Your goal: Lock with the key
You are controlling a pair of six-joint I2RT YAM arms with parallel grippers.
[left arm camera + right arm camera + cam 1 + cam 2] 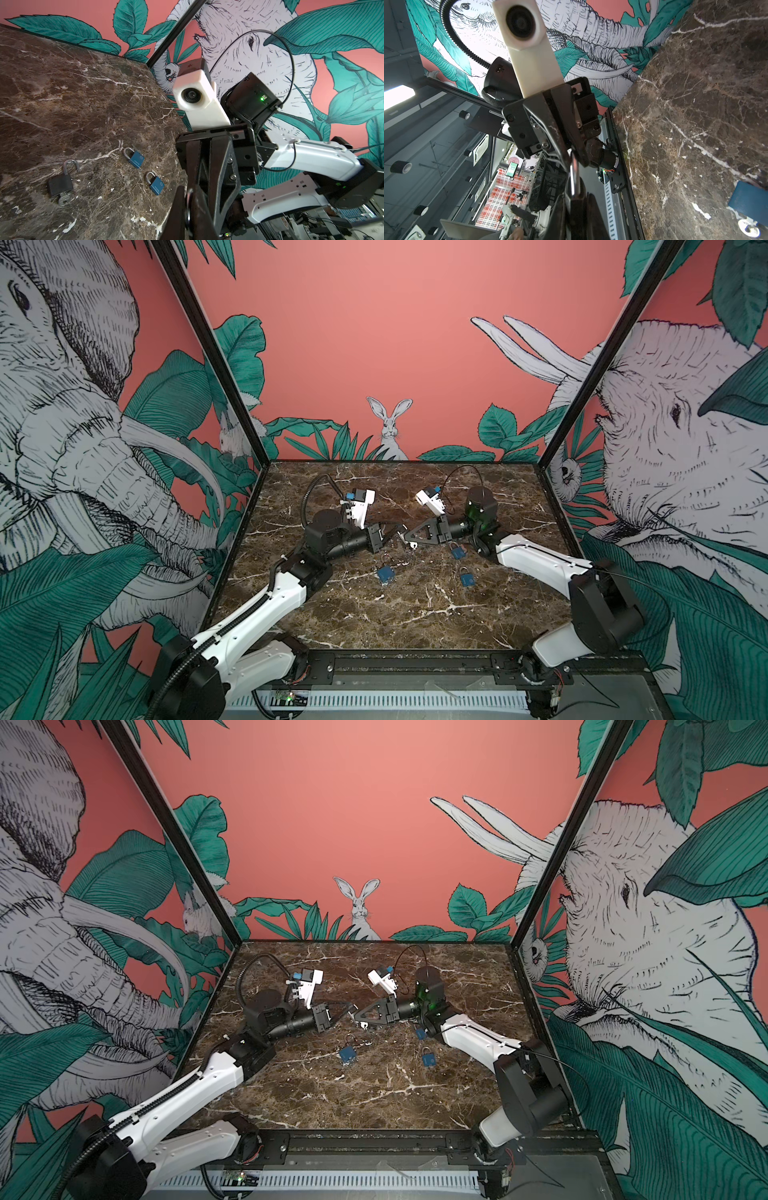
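Pinching shackle between left fingers; padlock body clamped between right fingers.

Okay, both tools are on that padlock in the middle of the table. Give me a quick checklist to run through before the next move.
1. Right tool shut on the held padlock at its body: ok.
2. Left tool shut on the shackle: ok.
3. Shackle pressed home into the body: cannot tell, the tools hide the joint.
4. Key seated in the held padlock: cannot tell; it shows just below the tool tips in a top view.
5. Open padlock and both shut blue padlocks lie on the table, apart from both tools: ok.
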